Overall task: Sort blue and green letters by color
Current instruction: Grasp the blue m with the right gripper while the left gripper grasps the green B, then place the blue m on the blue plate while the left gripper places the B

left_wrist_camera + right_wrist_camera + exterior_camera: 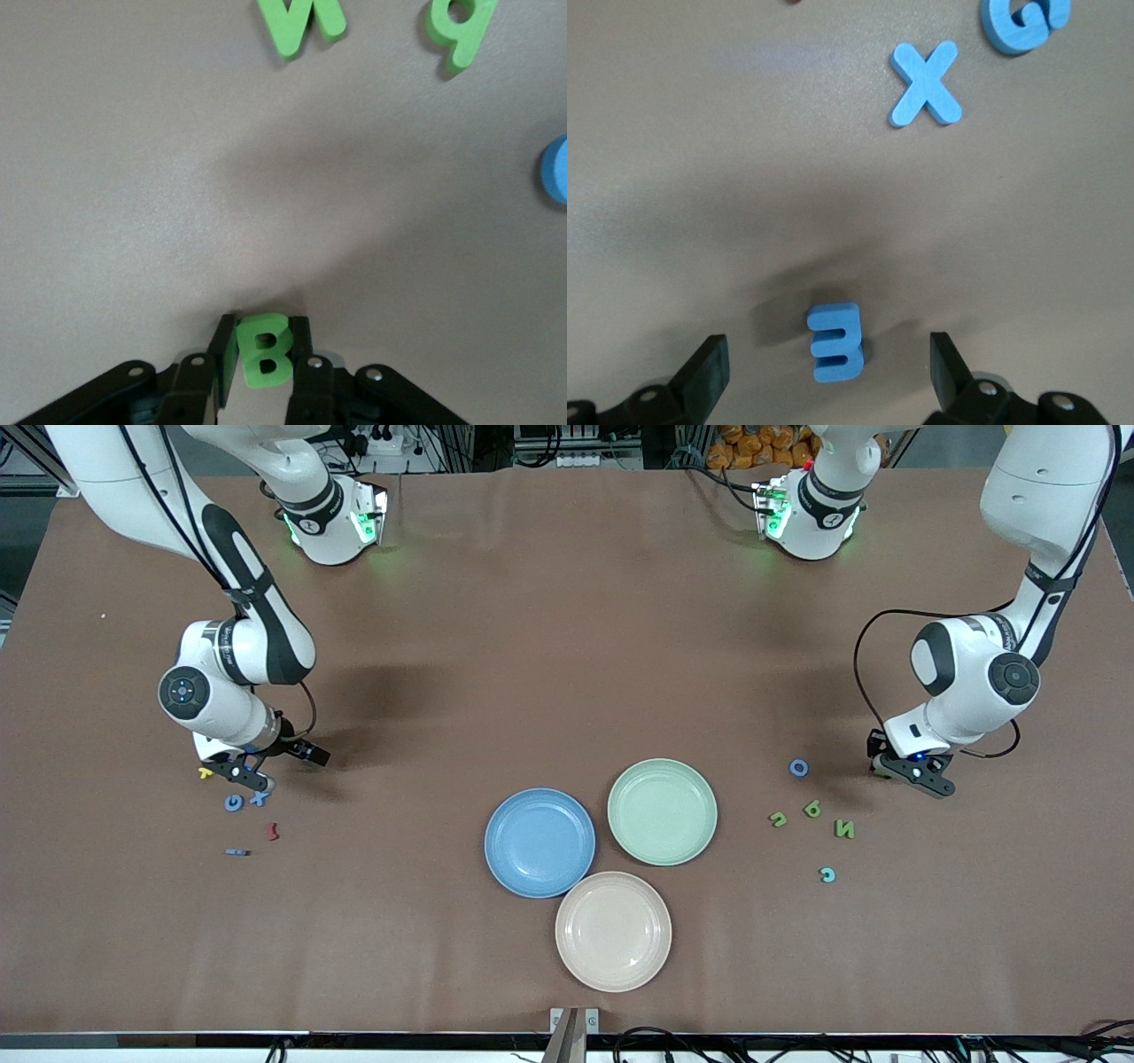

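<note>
Front view: both of my arms are down at opposite ends of the worktop (567, 646), three plates between them. Blue plate (539, 842), green plate (662, 811), pinkish plate (613, 931), all bare.

Left pincer (264, 354): pressed onto a green B (263, 350), one finger on each side. Low at the worktop, toward the left arm's end; I cannot tell if the B is lifted. Loose near it: green N (299, 22) and green P (459, 31), with a green J (778, 819) in the same cluster. A blue ring-shaped letter (799, 767) and a small teal letter (827, 874) also lie at this end.

Right pincer (824, 372): spread wide, nothing held. The blue E (835, 342) lies flat on the worktop between the two fingers, roughly centred in the gap. Its long axis runs along my line of sight, so the fingers would close across its short width. Blue X (925, 84) and blue G (1023, 22) lie farther out, well apart from the E. A red letter (273, 832) and a yellow one (205, 772) sit at this end too, and another blue piece (236, 852) lies nearer the front camera; those first two are not mine to sort.

Judgement: the right arm needs only a straight descent and squeeze on the E. The left arm's B belongs on the green plate, toward the middle of the worktop.
</note>
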